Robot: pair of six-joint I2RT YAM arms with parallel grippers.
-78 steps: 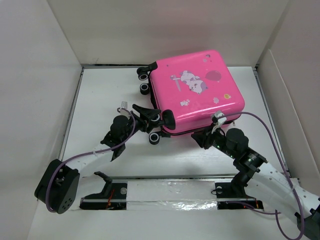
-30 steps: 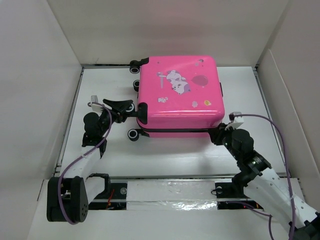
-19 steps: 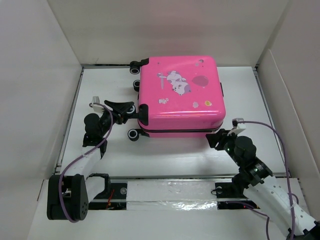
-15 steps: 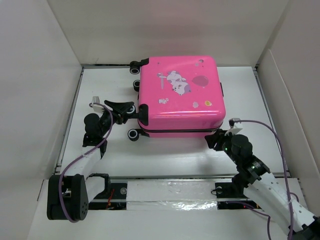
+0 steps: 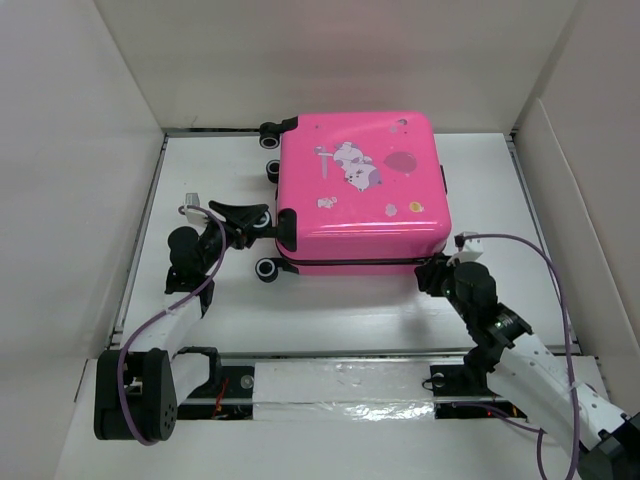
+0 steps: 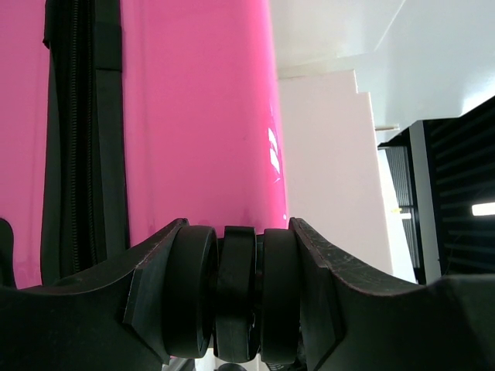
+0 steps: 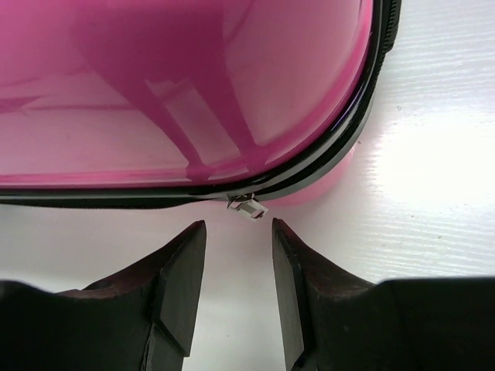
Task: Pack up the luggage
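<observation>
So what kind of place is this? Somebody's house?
Probably a robot lab bench, not a house: plain white walls box in the table, and the left arm and right arm are fixed at its near edge.

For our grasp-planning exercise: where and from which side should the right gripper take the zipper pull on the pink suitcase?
Pinch the small silver zipper pull by its tab, which juts from the dark zip seam of the pink suitcase near a rounded corner. Come straight in from the near side, low along the table: the open right gripper lines up with it, just short.
</observation>
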